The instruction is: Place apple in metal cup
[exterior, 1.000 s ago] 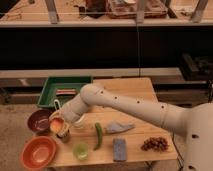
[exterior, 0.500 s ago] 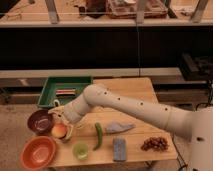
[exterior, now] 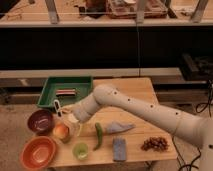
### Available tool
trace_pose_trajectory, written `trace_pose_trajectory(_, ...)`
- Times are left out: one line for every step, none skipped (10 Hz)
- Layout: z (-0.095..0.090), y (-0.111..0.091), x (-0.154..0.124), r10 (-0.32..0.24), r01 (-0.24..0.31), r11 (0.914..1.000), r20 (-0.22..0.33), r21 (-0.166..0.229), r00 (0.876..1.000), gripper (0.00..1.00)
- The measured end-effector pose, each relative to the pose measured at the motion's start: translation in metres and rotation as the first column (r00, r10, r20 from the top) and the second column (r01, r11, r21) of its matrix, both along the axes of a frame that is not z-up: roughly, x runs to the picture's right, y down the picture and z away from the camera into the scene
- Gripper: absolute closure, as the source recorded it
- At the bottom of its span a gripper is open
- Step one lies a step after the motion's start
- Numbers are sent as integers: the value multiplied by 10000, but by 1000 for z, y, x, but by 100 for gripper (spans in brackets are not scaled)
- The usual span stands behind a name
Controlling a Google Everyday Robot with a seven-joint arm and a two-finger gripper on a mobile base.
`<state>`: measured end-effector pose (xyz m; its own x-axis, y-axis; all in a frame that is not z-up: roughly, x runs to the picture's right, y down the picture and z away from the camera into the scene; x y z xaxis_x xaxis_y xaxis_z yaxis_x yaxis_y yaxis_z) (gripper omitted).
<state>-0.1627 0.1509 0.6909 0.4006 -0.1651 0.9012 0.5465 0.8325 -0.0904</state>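
Hand is hovering over the left part of the worktop, just above and behind the apple; whether it is spread or pressed together I cannot tell. Compared with a second ago, the apple is sitting slightly lower and nearer the worktop's front edge, and is showing more fully below the hand instead of tucked under it. It is resting between the maroon bowl and the green cup, against a dull pale rim that is probably the metal cup. I am reading this as the apple being lowered into or released at the cup, though seating is unclear. No brand, label or writing is showing legibly anywhere.
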Motion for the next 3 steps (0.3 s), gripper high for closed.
trace_pose_trajectory(8, 2, 22, 45, -47, 10000, -354, -51, 9994, 20)
trace_pose_trajectory(13, 3, 39, 109, -116, 9999, -621, -100, 9980, 20)
trace_pose_trajectory(15, 4, 45, 134, -143, 9998, -729, -121, 9973, 20)
